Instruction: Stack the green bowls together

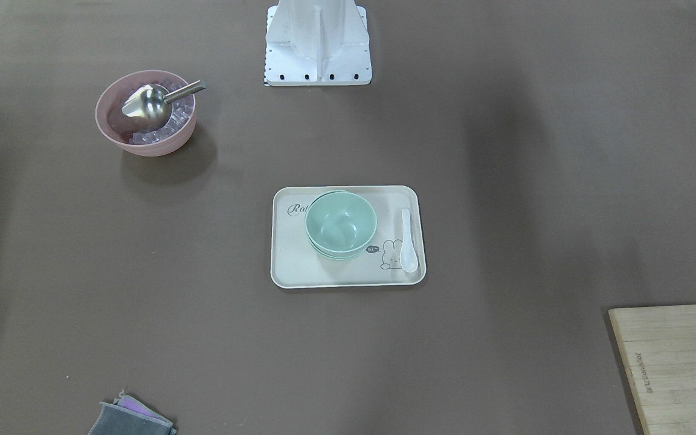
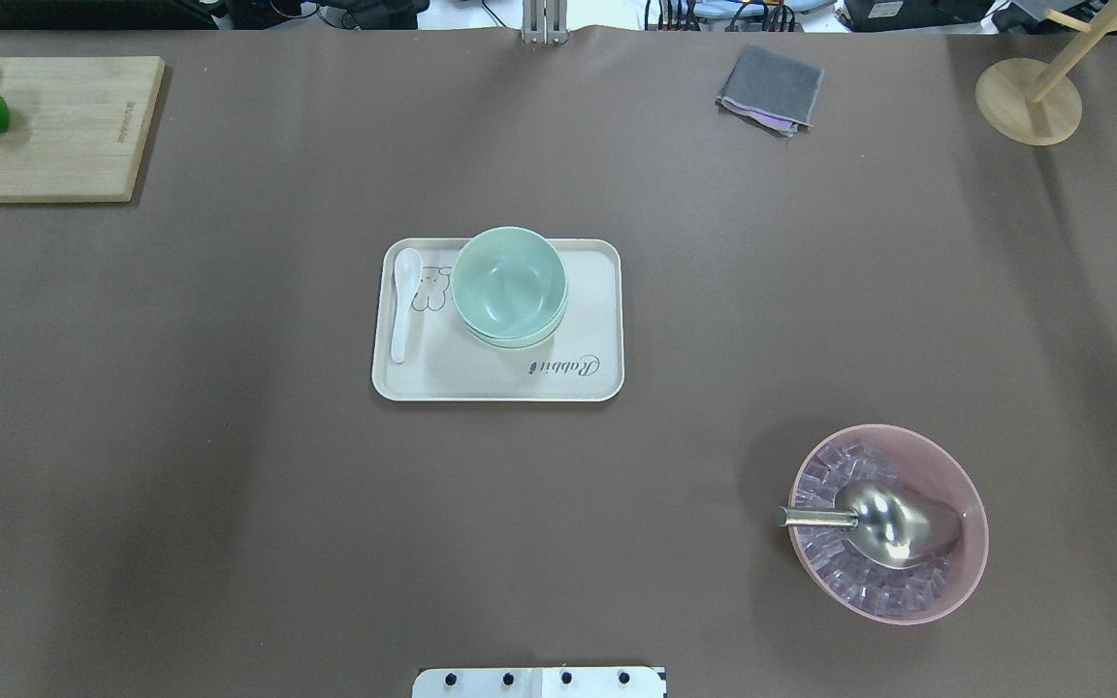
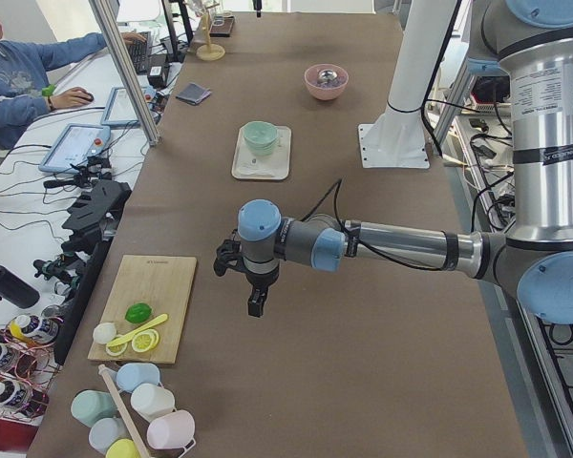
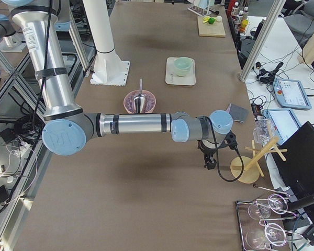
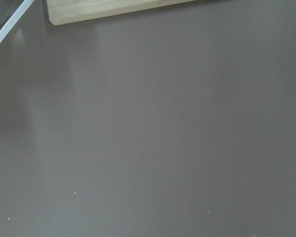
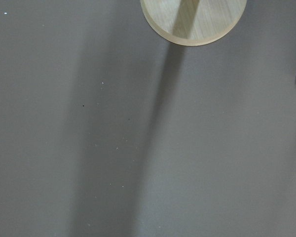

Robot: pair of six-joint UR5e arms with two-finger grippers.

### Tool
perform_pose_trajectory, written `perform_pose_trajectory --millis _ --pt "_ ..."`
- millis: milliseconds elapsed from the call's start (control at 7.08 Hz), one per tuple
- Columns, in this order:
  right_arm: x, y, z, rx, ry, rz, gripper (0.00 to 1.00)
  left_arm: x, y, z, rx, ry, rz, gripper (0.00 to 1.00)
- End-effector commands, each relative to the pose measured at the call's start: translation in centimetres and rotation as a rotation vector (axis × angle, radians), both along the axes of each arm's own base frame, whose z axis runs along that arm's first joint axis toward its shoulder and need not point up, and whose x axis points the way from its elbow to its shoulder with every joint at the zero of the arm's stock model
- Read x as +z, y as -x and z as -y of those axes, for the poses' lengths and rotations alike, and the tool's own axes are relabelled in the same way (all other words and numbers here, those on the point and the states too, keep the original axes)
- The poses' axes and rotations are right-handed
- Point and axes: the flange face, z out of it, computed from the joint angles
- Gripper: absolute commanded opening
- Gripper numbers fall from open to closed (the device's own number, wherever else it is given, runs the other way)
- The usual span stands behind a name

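The green bowls (image 1: 341, 225) sit nested in one stack on the back part of a cream tray (image 1: 299, 269) at the table's middle. The stack also shows in the overhead view (image 2: 508, 283). My left gripper (image 3: 256, 303) hangs above bare table near the cutting board, far from the tray. My right gripper (image 4: 210, 163) hangs over the table near the wooden stand, also far from the tray. I cannot tell whether either gripper is open or shut. Neither wrist view shows any fingers, only brown table and parts of things on it.
A white spoon (image 1: 408, 241) lies on the tray beside the stack. A pink bowl (image 1: 161, 145) of ice holds a metal scoop (image 1: 148, 103). A cutting board (image 2: 54, 126) with lime and lemon, a grey cloth (image 2: 770, 89) and a wooden stand (image 2: 1029, 102) line the far side.
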Motion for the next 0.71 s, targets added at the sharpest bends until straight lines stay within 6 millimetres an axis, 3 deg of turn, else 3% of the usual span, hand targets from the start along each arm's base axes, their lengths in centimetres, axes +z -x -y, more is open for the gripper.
perform_pose_trajectory --millis 0,565 --pt "0.20 0.10 -0.01 -0.001 0.000 0.001 1.00 0.31 -0.01 -0.35 0.003 0.007 -0.007 0.99" --pt "-0.49 0.02 0.03 0.000 -0.013 0.004 1.00 -0.22 -0.02 -0.26 0.000 -0.002 -0.008 0.99"
